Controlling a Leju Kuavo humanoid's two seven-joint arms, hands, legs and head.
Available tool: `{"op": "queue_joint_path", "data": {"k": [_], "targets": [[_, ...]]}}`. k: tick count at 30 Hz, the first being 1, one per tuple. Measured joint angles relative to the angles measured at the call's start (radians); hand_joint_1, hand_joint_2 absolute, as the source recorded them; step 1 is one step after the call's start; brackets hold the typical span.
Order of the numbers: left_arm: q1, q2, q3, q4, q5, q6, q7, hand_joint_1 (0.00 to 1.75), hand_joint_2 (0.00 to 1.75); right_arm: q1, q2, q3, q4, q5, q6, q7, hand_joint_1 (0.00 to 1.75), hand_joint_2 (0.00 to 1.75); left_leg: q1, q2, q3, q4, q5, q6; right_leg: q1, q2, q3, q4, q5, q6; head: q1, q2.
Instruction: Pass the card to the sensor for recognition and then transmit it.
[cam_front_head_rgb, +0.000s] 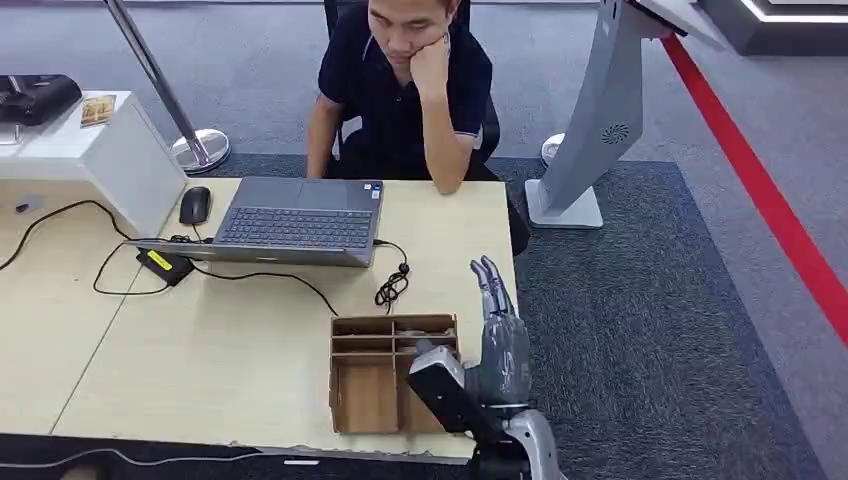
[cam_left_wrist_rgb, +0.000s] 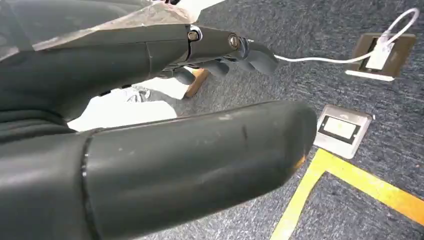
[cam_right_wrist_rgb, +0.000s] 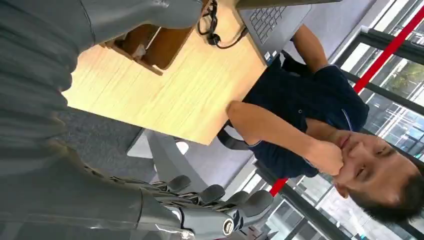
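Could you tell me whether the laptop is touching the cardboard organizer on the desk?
Apart: the head view shows bare desk between the laptop and the cardboard organizer.

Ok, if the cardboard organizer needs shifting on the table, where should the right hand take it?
Probably by its right side wall, coming from above and from the right. The cardboard organizer is open-topped with thin upright walls, so a rim can be pinched between thumb and fingers. The right hand is beside that wall with fingers straight, holding nothing.

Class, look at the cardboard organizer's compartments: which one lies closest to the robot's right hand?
The large right-side compartment of the cardboard organizer, partly covered by the right hand; the other large one lies to its left and the narrow slots farther back.
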Motion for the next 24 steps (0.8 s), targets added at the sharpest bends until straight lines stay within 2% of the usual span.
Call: {"op": "queue_joint_path", "data": {"k": [9,10,12,14,15,16,19,20,24], "targets": [[0.001,0.001,-0.005,0.0,0.026,0.003,0.003,0.0,0.0,0.03,-0.02,0.005,-0.003,0.013,0.0,-0.007,0.02,1.75,0.0,0.0,0.0,0.0,0.0,0.0,0.0,0.0,0.0,0.0,0.0,0.0,0.0,0.0],[0.001,0.001,-0.005,0.0,0.027,0.004,0.003,0.0,0.0,0.03,-0.022,0.005,-0.003,0.013,0.0,-0.007,0.05,1.75,0.0,0.0,0.0,0.0,0.0,0.0,0.0,0.0,0.0,0.0,0.0,0.0,0.0,0.0],[0.001,0.001,-0.007,0.0,0.031,0.005,0.004,0.0,0.0,0.03,-0.025,0.006,-0.003,0.013,0.0,-0.006,0.31,1.75,0.0,0.0,0.0,0.0,0.0,0.0,0.0,0.0,0.0,0.0,0.0,0.0,0.0,0.0],[0.001,0.002,-0.013,0.0,0.034,0.005,0.01,0.0,0.0,0.03,-0.028,0.007,-0.003,0.013,0.0,-0.006,0.19,1.75,0.0,0.0,0.0,0.0,0.0,0.0,0.0,0.0,0.0,0.0,0.0,0.0,0.0,0.0],[0.001,0.002,-0.015,0.0,0.034,0.005,0.011,0.0,0.0,0.03,-0.029,0.007,-0.003,0.013,0.0,-0.006,0.21,1.75,0.0,0.0,0.0,0.0,0.0,0.0,0.0,0.0,0.0,0.0,0.0,0.0,0.0,0.0],[0.001,0.002,-0.018,0.0,0.034,0.006,0.012,0.0,0.0,0.03,-0.029,0.007,-0.003,0.013,0.0,-0.006,0.31,1.75,0.0,0.0,0.0,0.0,0.0,0.0,0.0,0.0,0.0,0.0,0.0,0.0,0.0,0.0],[0.001,0.002,-0.023,0.0,0.034,0.006,0.014,0.0,0.0,0.03,-0.029,0.008,-0.003,0.013,0.0,-0.006,0.19,1.75,0.0,0.0,0.0,0.0,0.0,0.0,0.0,0.0,0.0,0.0,0.0,0.0,0.0,0.0],[0.001,0.002,-0.024,0.0,0.034,0.006,0.014,0.0,0.0,0.03,-0.03,0.008,-0.003,0.013,0.0,-0.006,0.24,1.75,0.0,0.0,0.0,0.0,0.0,0.0,0.0,0.0,0.0,0.0,0.0,0.0,0.0,0.0],[0.001,0.002,-0.029,0.0,0.036,0.006,0.013,0.0,0.0,0.03,-0.03,0.008,-0.003,0.013,0.0,-0.008,0.24,1.75,0.0,0.0,0.0,0.0,0.0,0.0,0.0,0.0,0.0,0.0,0.0,0.0,0.0,0.0]]}}
